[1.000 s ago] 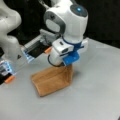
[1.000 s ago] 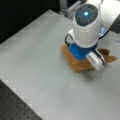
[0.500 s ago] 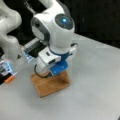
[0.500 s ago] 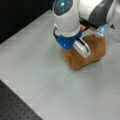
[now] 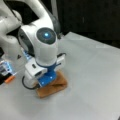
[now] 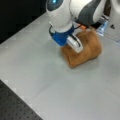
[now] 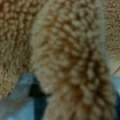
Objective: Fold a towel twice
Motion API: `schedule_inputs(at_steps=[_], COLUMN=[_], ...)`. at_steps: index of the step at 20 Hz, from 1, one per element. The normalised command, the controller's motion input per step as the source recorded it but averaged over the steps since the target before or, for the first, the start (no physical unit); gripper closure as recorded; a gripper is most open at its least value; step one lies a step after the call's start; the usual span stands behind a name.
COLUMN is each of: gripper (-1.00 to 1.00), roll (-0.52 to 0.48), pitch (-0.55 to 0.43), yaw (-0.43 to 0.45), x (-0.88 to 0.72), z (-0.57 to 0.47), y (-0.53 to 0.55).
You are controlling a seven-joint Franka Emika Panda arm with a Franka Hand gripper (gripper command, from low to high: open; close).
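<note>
Towel: the soft orange-brown terry towel (image 5: 53, 87) lies folded into a compact bundle on the pale grey table (image 5: 95, 82); in a front view it sits at about 7 o'clock from the middle, in a front view (image 6: 85, 51) at about 1 o'clock.
Fold: a raised upper layer with a rounded edge shows in both front views; how many layers lie beneath cannot be made out.
Gripper: the white arm's gripper with its blue mount (image 5: 46, 80) is held above the table at the towel's 9 o'clock end in a front view, and at the bundle's 10 o'clock side in a front view (image 6: 72, 45).
Jaws: hidden by the wrist and cloth; whether they are apart or together cannot be told.
Wrist view: filled with terry loops (image 7: 70, 57), a ridge of cloth running top to bottom; a grey finger (image 7: 21, 87) shows at 8 o'clock, touching the pile.
Background: blurred coloured objects at 9 o'clock are cut off by the arm.
</note>
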Motion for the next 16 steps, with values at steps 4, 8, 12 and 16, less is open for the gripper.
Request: schedule_inputs(at_steps=[4, 8, 12, 16], gripper=[1.00, 1.00, 1.00, -1.00], roll=[-0.025, -0.011, 0.017, 0.021], pitch=[-0.289, -0.265, -0.245, -0.199], yaw=[0.170, 0.129, 0.062, 0.004], x=[-0.30, -0.21, -0.09, -0.05], z=[-0.35, -0.34, -0.28, -0.21], y=[-0.31, -0.23, -0.07, 0.02])
